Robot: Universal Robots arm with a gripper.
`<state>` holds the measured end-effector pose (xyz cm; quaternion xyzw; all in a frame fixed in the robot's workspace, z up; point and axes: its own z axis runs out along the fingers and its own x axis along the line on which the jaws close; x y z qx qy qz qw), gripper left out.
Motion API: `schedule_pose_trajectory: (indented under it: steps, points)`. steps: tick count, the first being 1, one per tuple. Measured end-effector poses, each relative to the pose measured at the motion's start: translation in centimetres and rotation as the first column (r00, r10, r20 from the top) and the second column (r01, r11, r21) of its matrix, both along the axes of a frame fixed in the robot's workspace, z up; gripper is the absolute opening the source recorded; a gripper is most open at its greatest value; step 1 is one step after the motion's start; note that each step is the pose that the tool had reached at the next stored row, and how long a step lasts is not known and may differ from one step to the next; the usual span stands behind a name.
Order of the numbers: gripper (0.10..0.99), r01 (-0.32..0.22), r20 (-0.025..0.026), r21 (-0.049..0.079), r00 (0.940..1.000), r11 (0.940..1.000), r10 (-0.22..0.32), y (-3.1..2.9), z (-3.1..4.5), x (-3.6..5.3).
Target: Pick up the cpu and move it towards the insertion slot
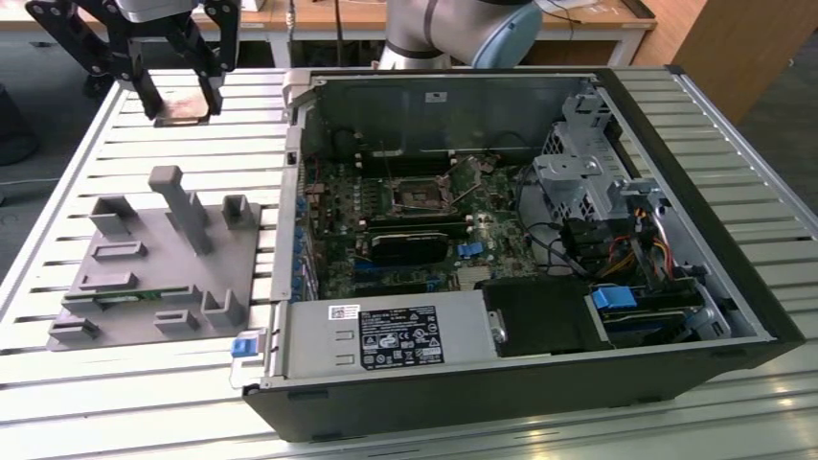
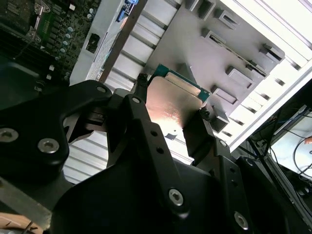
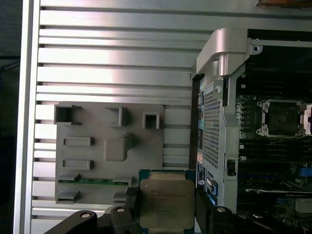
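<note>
Between the black fingers (image 3: 201, 212) of our gripper (image 3: 166, 214), clamped on opposite edges, we hold the cpu (image 3: 166, 202): flat, square, dull metal top, green rim. Below lie the grey moulded fixture (image 3: 109, 146) and bare ribbed table (image 3: 112, 58). Well apart, the silver-framed insertion slot (image 3: 282, 117) sits uncovered inside the open computer case (image 3: 219, 48).
</note>
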<state>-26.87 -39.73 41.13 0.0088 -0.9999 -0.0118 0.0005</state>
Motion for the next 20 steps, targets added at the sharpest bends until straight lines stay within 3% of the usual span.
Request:
schedule_pose_trajectory:
  steps: [20]
  points:
    - [0.541,0.000,-0.0001,0.000,1.0000,1.0000,0.000,0.00,0.00,2.61]
